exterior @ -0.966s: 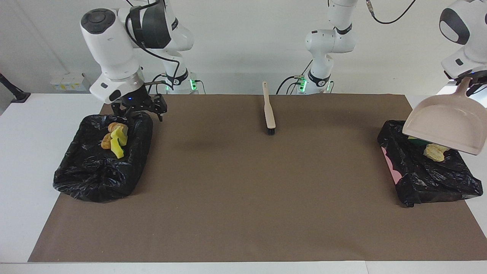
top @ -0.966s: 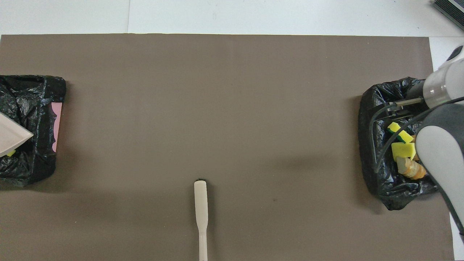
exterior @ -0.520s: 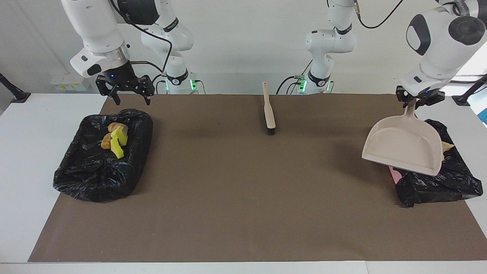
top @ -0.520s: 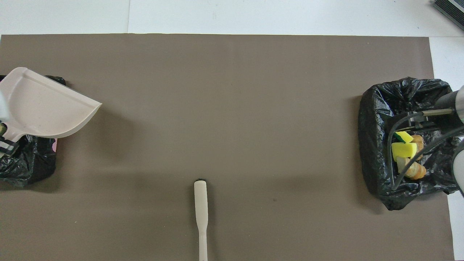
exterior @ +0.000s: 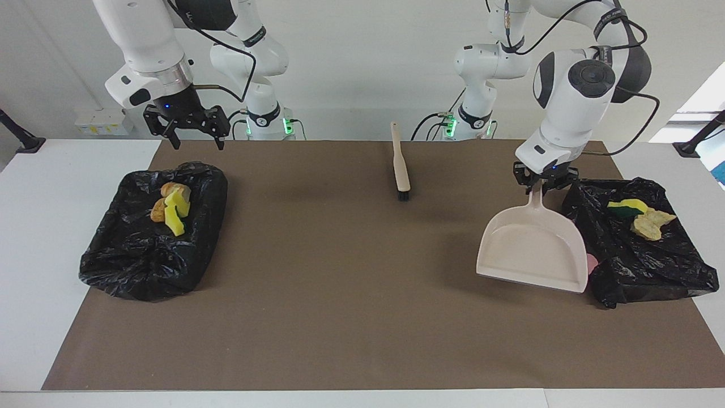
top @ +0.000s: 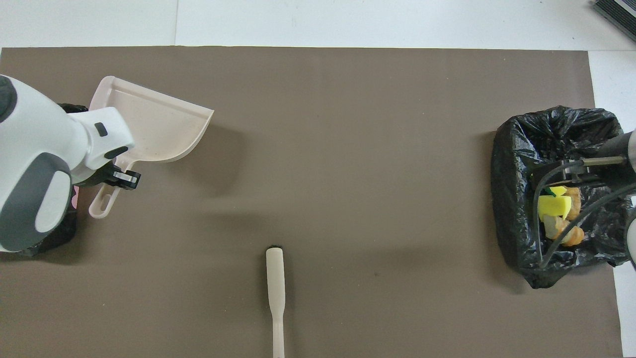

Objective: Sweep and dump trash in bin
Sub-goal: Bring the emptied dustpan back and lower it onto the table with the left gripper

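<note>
The trash lies in two black-bagged bins. One bin at the right arm's end holds yellow sponge chunks and golden-brown lumps. The other bin at the left arm's end holds a green-and-yellow sponge and a pale beige wad. My left gripper is shut on the handle of the empty beige dustpan, which hangs low over the mat beside that bin. Open and holding nothing, my right gripper hovers over its bin.
The beige brush with black bristles lies on the brown mat midway between the arms, close to the robots. In the overhead view the left arm covers most of the bin at its end.
The left gripper has swung the dustpan off its bin, toward the table's middle and lower over the mat, uncovering the trash. The right gripper rose from its bin, then held still.
</note>
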